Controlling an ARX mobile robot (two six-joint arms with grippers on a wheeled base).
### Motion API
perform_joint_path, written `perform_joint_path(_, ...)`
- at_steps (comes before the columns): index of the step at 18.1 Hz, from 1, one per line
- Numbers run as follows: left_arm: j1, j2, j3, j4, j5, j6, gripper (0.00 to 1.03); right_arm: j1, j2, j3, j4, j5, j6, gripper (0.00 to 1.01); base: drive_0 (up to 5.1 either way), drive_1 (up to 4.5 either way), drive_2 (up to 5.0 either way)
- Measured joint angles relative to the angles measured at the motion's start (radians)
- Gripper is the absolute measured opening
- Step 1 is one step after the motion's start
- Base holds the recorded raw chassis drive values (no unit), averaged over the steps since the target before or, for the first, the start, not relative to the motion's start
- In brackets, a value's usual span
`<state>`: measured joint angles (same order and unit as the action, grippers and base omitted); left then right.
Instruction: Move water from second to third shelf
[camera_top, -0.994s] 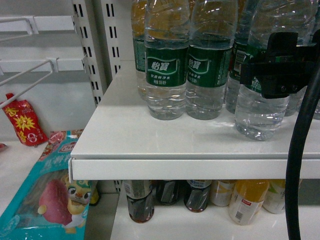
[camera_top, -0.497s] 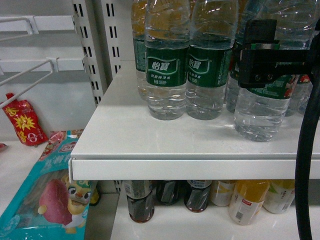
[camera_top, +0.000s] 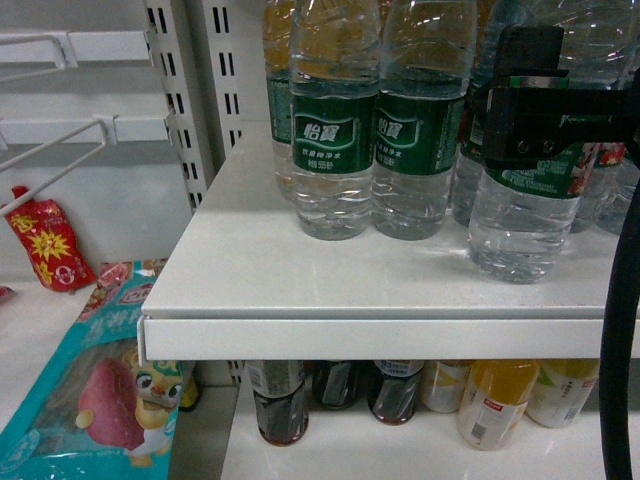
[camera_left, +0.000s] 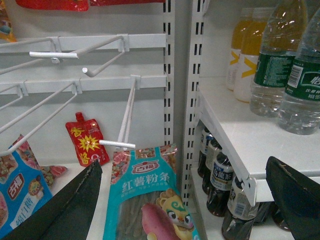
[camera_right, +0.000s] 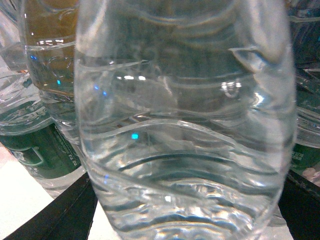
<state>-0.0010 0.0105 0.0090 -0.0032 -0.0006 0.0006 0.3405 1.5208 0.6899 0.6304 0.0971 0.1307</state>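
The water (camera_top: 520, 230) is a clear ribbed bottle with a green label, standing at the right of the white shelf (camera_top: 300, 285) among other bottles like it. My right gripper (camera_top: 530, 120) is at its clear ribbed part, one finger on each side of it. In the right wrist view the water (camera_right: 185, 125) fills the frame, and the dark fingers (camera_right: 65, 215) sit wide at both lower corners, so the right gripper (camera_right: 187, 215) is open around it. The left gripper (camera_left: 182, 200) hangs open and empty, low in front of the hook rack.
Two more green-label bottles (camera_top: 335, 130) stand mid-shelf. The shelf below holds dark tea bottles (camera_top: 280, 400) and orange drink bottles (camera_top: 495, 400). To the left are wire hooks (camera_left: 117, 145), a teal noodle packet (camera_left: 150, 200) and a red pouch (camera_top: 45, 245).
The right gripper has moved up and slightly left along the bottle. The bottle still stands on the shelf.
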Motion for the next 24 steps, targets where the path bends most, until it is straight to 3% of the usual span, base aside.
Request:
perform_joint_path(11, 0.000, 0.000, 0.000, 0.000, 0.000, 0.000, 0.98, -0.014, -0.340, -0.182, -0.236, -0.092, 0.035, 0.98, 0.0, 0.00, 0.0)
perform_joint_path(14, 0.000, 0.000, 0.000, 0.000, 0.000, 0.000, 0.98, -0.014, -0.428, -0.211, -0.275, -0.097, 0.039, 0.98, 0.0, 0.00, 0.0)
perform_joint_path(21, 0.000, 0.000, 0.000, 0.000, 0.000, 0.000, 0.98, -0.033, -0.818, -0.278, -0.516, -0.123, 0.072, 0.98, 0.0, 0.00, 0.0)
perform_joint_path(23, 0.000, 0.000, 0.000, 0.000, 0.000, 0.000, 0.98, -0.024, -0.929, -0.283, -0.590, -0.093, 0.078, 0.98, 0.0, 0.00, 0.0)
perform_joint_path(24, 0.000, 0.000, 0.000, 0.000, 0.000, 0.000, 0.98, 0.010, -0.972, -0.325, -0.487, 0.027, 0.040, 0.91, 0.0, 0.00, 0.0)
